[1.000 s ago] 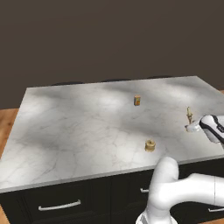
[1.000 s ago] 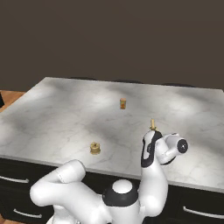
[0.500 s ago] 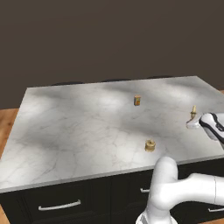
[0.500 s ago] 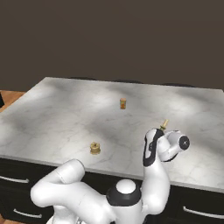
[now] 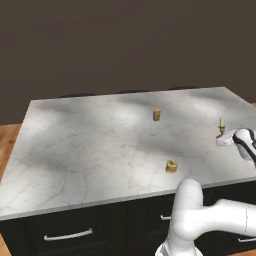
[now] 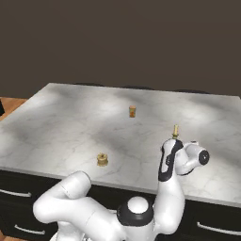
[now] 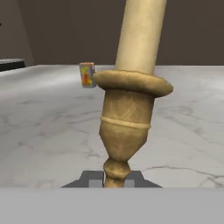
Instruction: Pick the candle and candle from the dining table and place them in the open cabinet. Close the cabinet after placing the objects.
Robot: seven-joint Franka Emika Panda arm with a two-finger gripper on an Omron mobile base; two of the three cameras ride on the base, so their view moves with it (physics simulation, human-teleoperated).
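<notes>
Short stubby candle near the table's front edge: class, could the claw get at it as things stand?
Probably not yet: the claw is shut on the taper candlestick. The stubby candle itself stands unobstructed on the marble table.

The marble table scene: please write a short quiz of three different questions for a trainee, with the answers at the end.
1. True or false: the gripper is shut on the stem of the taper candle.
2. How many small things stand free on the dining table, apart from the taper candle?
A. one
B. two
C. four
3. Fill in: in the left base view, the taper candle stands near the table's ____ edge.

Key:
1. True; the finger tips pinch the narrow brass stem.
2. B: the stubby candle near the front and a small item farther back.
3. right
</notes>
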